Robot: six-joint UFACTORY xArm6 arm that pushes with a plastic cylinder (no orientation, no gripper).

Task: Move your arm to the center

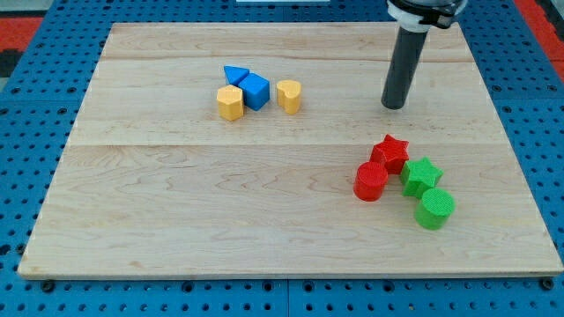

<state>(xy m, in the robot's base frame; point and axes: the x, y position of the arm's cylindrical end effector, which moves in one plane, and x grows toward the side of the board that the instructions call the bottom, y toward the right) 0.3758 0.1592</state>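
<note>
Tip first: my tip point(393, 106) rests on the wooden board point(176, 220) in its upper right part, to the right of the board's middle and touching no block. It is a bare dark rod point(403, 66) with nothing to open or close, and it carries nothing. Nearest below it, toward the view's bottom right, sits a tight cluster: a red star point(390, 152) with a red cylinder point(371, 181) just beside it on the lower left, a green star point(421, 174) to the right of those, and a green cylinder point(434, 209) just below that star. These four seem to touch one another, though the contact lines are hard to make out. Well apart, toward the view's upper left, lies a second group: a blue triangular block point(235, 74), a blue cube point(255, 91) against it, a yellow hexagonal block point(230, 102) at the cube's lower left, and a yellow block point(289, 95), perhaps heart-shaped, just right of the cube.
</note>
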